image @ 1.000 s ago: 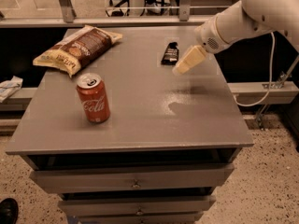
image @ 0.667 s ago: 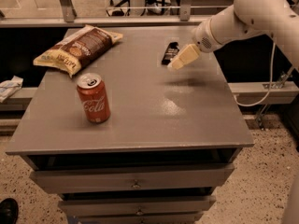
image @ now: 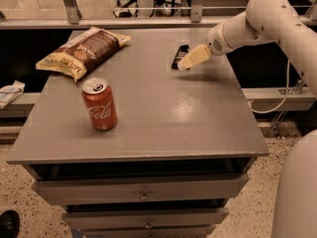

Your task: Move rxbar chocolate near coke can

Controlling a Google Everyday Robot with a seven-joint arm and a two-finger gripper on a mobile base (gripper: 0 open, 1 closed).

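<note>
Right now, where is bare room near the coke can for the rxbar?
Bare tabletop spreads right of the coke can to the table's right edge, and in front of it. Crowded: behind the can, where the chip bag lies, and at the back, where the gripper sits at the rxbar chocolate.

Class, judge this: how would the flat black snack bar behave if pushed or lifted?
Lying flat and thin on the table, the rxbar chocolate would probably slide, not roll or tip. Being small, it is likely light. The gripper is at its near end.
</note>
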